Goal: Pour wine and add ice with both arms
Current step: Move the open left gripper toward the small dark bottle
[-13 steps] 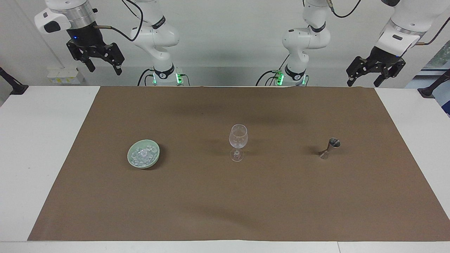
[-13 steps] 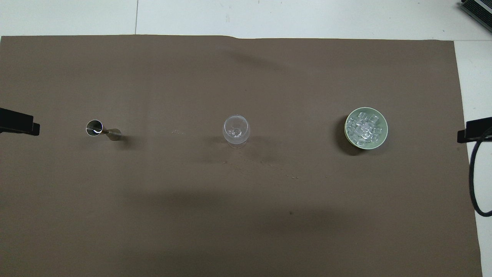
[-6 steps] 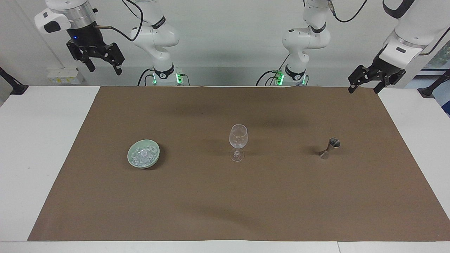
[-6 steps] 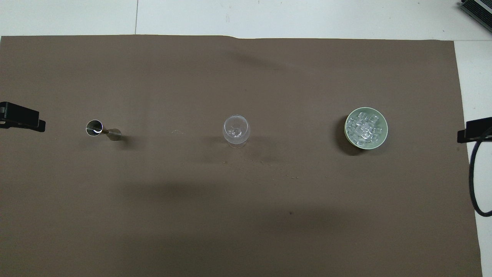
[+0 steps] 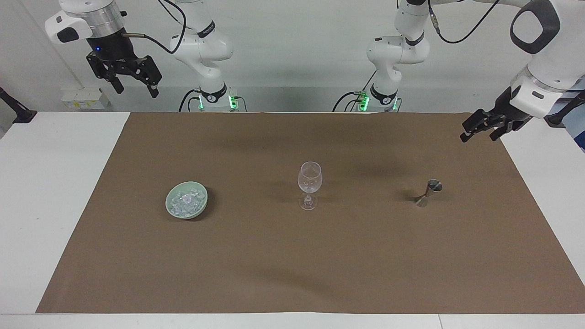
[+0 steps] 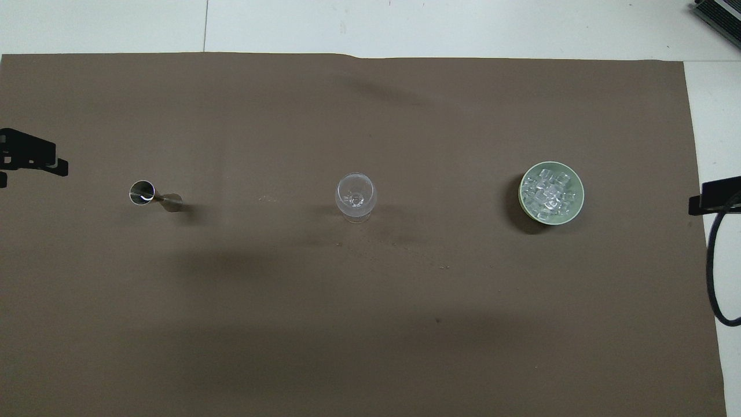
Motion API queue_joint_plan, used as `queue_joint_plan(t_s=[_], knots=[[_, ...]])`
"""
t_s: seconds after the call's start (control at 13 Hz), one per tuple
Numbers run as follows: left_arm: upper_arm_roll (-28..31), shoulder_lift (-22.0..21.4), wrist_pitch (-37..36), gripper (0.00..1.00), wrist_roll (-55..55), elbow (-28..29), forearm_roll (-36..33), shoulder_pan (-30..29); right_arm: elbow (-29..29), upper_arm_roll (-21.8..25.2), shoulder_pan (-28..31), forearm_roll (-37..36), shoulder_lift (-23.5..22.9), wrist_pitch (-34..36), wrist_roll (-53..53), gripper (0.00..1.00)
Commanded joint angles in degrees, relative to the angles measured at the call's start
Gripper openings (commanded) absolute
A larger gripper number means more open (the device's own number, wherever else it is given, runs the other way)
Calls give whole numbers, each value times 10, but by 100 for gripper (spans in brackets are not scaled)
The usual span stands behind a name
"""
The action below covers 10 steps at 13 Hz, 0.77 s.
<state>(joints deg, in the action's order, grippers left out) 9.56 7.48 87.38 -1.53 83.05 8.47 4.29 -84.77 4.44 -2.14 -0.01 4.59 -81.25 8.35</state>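
You got both arms whole only in the facing view. The overhead view caught just a black sliver of each pincer at mid-height on the frame's two side edges, plus the rims from straight above: ice (image 6: 550,191) heaped in the pale green bowl (image 6: 575,207), the stemmed glass (image 6: 355,196) with nothing in it, and the metal jigger (image 6: 143,192) mouth-up.

Against the frames half a second and one second back, your left pincer (image 5: 481,130) had dropped from above the mat's upper-right corner to lower down, over the brown mat's (image 5: 292,256) edge at the frame's right, and its arm had swung outward. In the overhead view its sliver (image 6: 28,157) had risen slightly up the left edge. Right pincer (image 5: 132,81) hadn't moved; that arm was waiting. Bowl, glass and jigger sat exactly where they were.

Left pincer was released, fingers apart, holding nothing, hanging up-frame and outward of the jigger (image 5: 428,192), well apart from it. Right pincer was also released and unloaded, fingers splayed, parked high at upper left of the facing frame. Ice (image 5: 185,201) lay in the bowl (image 5: 173,211) on the surface at left-centre of that frame, well below the right pincer, nothing touching. Glass (image 5: 309,183) stood mid-frame between bowl and jigger, all three in one row across the mat.
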Motion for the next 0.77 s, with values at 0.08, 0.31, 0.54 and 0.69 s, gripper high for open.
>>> queue_joint_plan(t_s=[0.08, 0.31, 0.54, 0.69], knots=[[19, 42, 9, 100, -91, -36, 23, 17, -7, 1, 2, 11, 8, 0, -11, 100], [56, 64, 10, 100, -173, -33, 83, 18, -7, 1, 2, 12, 8, -1, -11, 100], [70, 76, 12, 100, -254, -22, 126, 13, -7, 1, 2, 12, 8, -1, -12, 100], [99, 80, 12, 100, -297, -3, 168, 12, -7, 1, 2, 11, 8, -1, -11, 100]])
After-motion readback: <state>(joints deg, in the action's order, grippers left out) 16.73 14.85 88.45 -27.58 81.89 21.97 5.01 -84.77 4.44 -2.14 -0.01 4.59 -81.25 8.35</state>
